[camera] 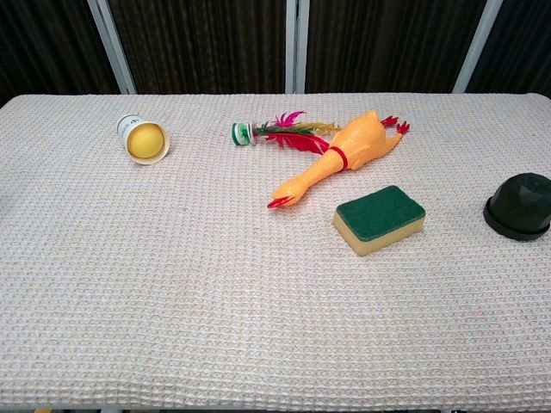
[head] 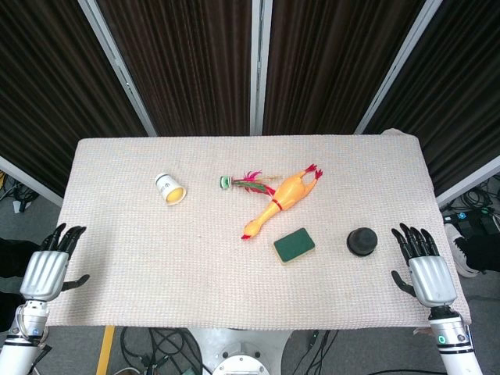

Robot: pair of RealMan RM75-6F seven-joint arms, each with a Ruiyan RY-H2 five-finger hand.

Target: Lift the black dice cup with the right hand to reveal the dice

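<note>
Black dice cup (head: pixel 362 241) sits mouth-down at the lower right of the frame on the desk (head: pixel 156 258), just left of my right hand (head: pixel 426 266), which hovers above the table, fingers spread, grasping nothing. My left hand (head: pixel 48 266) is released at the lower left edge. A green sponge (head: pixel 294 245) sits left of the cup, near a rubber chicken (head: pixel 281 201)

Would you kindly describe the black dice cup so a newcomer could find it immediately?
Start at the table's right end, near the right hand. The black dice cup stands mouth-down just right of the green sponge. It is the only dark, domed object there.
</note>
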